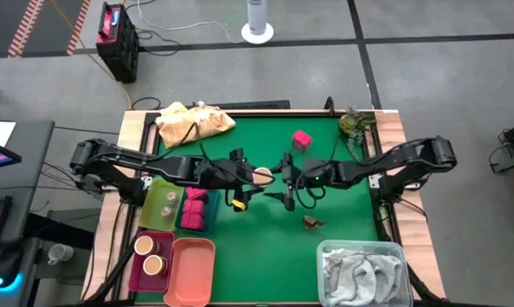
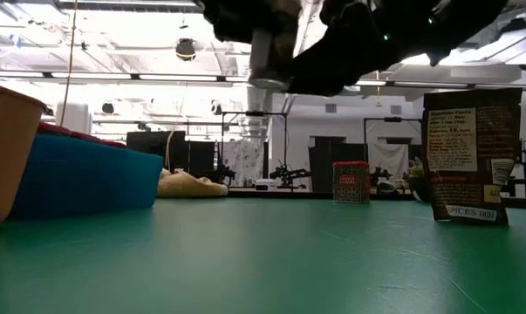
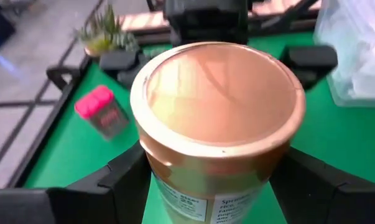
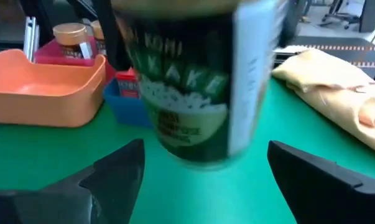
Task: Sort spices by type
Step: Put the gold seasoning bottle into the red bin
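Observation:
A round jar with a tan lid (image 3: 218, 93) and a green label (image 4: 193, 81) hangs over the middle of the green table, with my left gripper (image 1: 250, 181) shut on it. My right gripper (image 1: 284, 181) faces it from the table's right, open. Its fingers (image 4: 115, 174) stand apart on either side of the jar and lower, touching nothing. A pink-red packet (image 1: 301, 139) stands on the mat farther back. A small brown packet (image 1: 313, 223) stands upright nearer the front. My left gripper pinches the jar's side wall (image 3: 168, 186), below the lid, between its two fingers (image 3: 122, 177). The fingers come from the table's left, slanting a little downward. The jar is lifted clear of the table, lid up and roughly upright.
At the front left stand a green tray (image 1: 158, 200), a blue tray (image 1: 207, 213) with pink-red packets, a maroon tray (image 1: 137, 264) with two tan-lidded jars and an orange tray (image 1: 193, 269). A yellow cloth (image 1: 193, 122) lies back left. A plant (image 1: 355, 124) stands back right. A clear bin (image 1: 393, 251) holds a towel.

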Controlling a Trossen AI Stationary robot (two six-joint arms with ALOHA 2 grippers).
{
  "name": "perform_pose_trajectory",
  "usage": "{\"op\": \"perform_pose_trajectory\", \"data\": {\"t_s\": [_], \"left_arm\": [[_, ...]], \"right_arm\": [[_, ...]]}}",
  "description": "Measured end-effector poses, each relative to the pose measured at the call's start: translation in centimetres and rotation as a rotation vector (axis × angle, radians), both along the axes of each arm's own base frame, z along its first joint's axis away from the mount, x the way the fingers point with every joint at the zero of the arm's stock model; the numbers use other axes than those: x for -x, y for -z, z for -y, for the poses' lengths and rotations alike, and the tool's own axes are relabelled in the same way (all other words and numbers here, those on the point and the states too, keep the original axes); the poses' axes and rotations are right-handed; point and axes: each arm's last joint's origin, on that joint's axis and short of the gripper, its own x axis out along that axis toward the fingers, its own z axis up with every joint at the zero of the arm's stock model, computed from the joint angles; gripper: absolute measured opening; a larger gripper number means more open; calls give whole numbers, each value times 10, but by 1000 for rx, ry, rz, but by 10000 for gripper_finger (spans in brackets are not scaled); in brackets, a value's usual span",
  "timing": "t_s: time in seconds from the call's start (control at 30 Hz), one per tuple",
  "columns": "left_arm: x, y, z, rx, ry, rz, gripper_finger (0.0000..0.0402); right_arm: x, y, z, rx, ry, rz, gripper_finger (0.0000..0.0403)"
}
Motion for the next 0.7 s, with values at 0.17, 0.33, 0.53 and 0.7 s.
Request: {"op": "perform_pose_trajectory", "data": {"t_s": [0.17,0.33,0.53,0.7], "left_arm": [[-3,-6,2,-32,20,58,271],[-5,-12,6,-75,53,127,271],[-6,-15,6,-84,66,146,272],[-5,-13,6,-68,60,134,272]], "right_arm": [[0,-8,-4,12,-17,63,365],[-1,-13,-6,14,-23,119,365],[-2,-16,-6,20,-24,154,333],[-1,-16,-6,41,-28,148,308]]}}
